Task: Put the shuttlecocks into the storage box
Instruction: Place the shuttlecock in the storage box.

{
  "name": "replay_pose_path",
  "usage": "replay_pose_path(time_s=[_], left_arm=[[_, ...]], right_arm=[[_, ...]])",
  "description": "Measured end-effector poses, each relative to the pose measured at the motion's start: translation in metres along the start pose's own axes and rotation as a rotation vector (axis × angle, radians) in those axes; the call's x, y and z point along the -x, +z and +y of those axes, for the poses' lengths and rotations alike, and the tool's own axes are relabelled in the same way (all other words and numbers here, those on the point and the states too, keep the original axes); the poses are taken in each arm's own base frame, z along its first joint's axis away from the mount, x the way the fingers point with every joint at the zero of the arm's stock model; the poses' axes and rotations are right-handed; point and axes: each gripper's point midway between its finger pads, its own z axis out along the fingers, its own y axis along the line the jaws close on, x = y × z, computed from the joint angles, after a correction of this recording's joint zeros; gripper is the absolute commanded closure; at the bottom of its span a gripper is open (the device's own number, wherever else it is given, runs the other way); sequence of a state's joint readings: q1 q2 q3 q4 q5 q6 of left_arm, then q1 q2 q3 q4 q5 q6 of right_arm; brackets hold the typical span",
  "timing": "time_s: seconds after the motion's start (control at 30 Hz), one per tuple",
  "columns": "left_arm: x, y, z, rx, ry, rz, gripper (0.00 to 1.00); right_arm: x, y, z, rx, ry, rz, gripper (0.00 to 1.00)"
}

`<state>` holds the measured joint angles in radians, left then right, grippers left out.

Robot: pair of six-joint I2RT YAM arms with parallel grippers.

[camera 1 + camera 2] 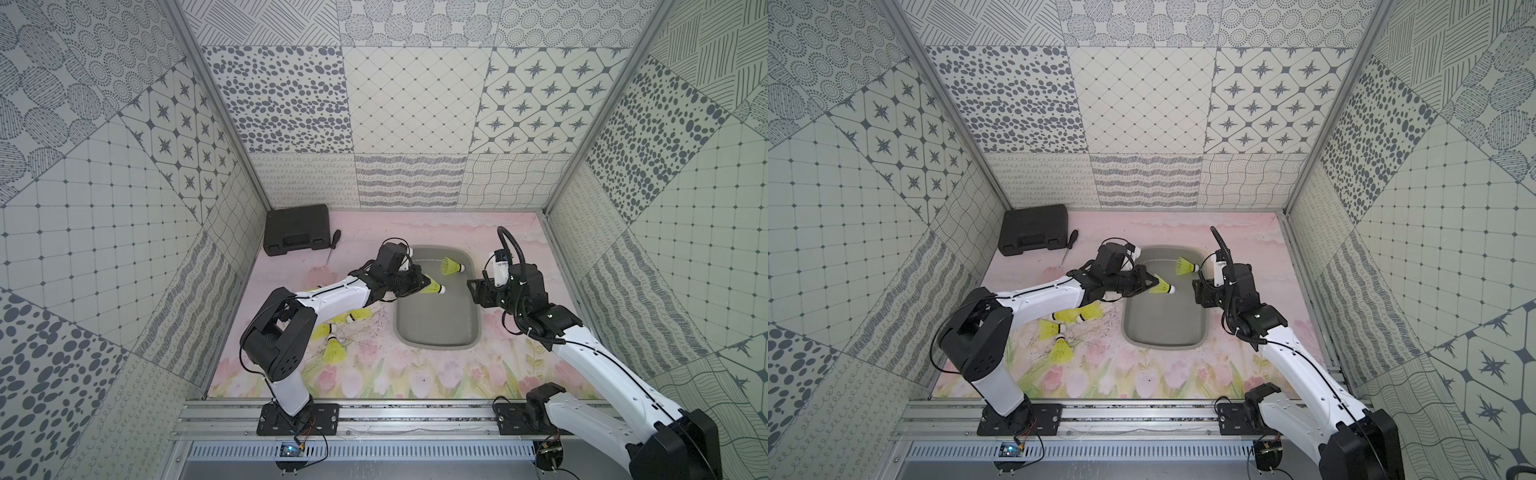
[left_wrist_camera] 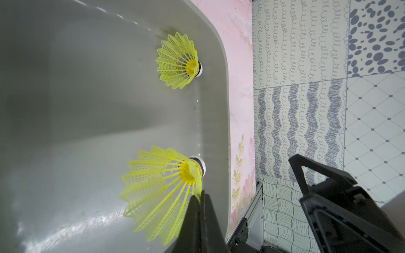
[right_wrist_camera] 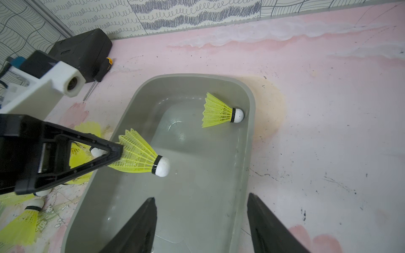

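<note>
Pinching the flared edge of the held shuttlecock, the left gripper is clamped hard on the thin mesh. The skirt hangs over the storage box with its white tip pointing toward the middle.

The release probably goes best with the tip lowered close to the floor before the jaws part. The latticed plastic is light and springy, so it could snag on a finger or bounce. The box is smooth, glossy grey plastic with rounded corners and low walls, and a cone dropped from height may roll.

A second shuttlecock lies on its side at the far end, touching the wall, so the open centre looks the safer spot. The right gripper hovers at the box's right edge, jaws parted and empty. The loose shuttlecocks wait on the floral mat under the left arm.
</note>
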<state>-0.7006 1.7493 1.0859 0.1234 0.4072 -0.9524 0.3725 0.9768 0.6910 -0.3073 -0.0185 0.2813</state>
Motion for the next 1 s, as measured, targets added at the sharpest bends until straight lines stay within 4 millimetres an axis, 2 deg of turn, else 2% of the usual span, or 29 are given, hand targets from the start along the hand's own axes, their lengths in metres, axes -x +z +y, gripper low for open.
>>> replay_pose_path(time_s=[0.33,0.73,1.0], left_arm=[[-0.002,0.046,0.006,0.002,-0.078,-0.019,1.0],[0.008,0.077,0.01,-0.016,-0.143,-0.045,1.0],[0.013,0.089,0.009,-0.034,-0.168,-0.049,1.0]], right_arm=[[-0.003,-0.005,-0.008,-0.03,0.006,0.004,0.3],[-0.009,-0.005,-0.013,-0.047,0.012,0.023,0.29],[-0.01,-0.005,-0.016,-0.054,0.015,0.027,0.29]])
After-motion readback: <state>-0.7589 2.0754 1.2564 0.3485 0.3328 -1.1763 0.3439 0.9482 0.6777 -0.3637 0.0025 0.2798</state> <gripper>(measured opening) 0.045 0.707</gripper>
